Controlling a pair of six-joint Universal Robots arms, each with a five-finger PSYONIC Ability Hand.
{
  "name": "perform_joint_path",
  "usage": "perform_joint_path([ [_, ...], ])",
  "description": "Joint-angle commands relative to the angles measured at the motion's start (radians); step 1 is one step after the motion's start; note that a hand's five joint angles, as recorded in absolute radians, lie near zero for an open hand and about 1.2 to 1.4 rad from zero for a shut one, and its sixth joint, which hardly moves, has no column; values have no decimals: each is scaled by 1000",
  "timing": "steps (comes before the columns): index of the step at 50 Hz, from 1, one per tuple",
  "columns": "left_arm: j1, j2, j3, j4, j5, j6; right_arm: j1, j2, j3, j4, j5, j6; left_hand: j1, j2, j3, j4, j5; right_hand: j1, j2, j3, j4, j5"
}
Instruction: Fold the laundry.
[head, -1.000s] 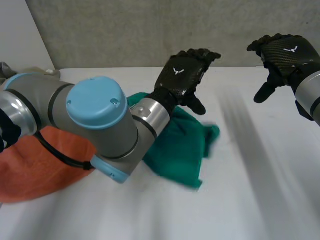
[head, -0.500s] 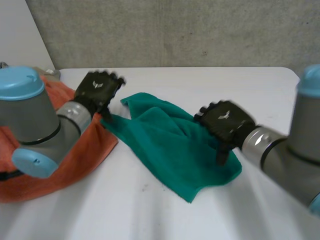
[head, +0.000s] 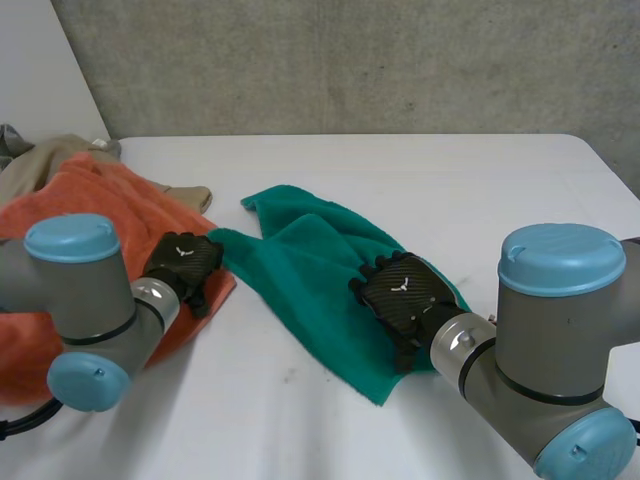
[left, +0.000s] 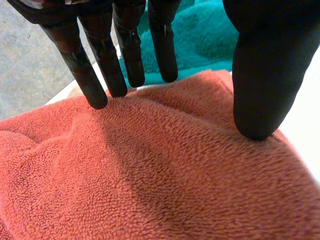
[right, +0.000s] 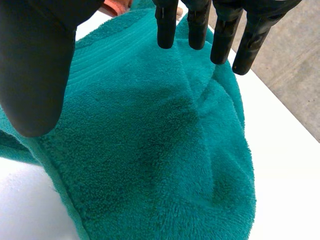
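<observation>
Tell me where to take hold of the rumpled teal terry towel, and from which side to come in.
Probably the teal terry towel's near corner, pinched from the robot's side. It lies flat on the bare white table, pointing toward the robot, while the middle is creased. The right hand, fingers straight, is over the towel close beside that corner.

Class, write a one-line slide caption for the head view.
Open right hand over the teal towel, open left hand over the orange towel.
</observation>
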Motion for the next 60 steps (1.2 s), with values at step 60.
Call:
perform_joint_path([
  [60,-25,68,75,138,100,241,-18,-76,-25,221,32,8,-199,-196,-195,-200,-199,-23,-48,-41,-60,-57],
])
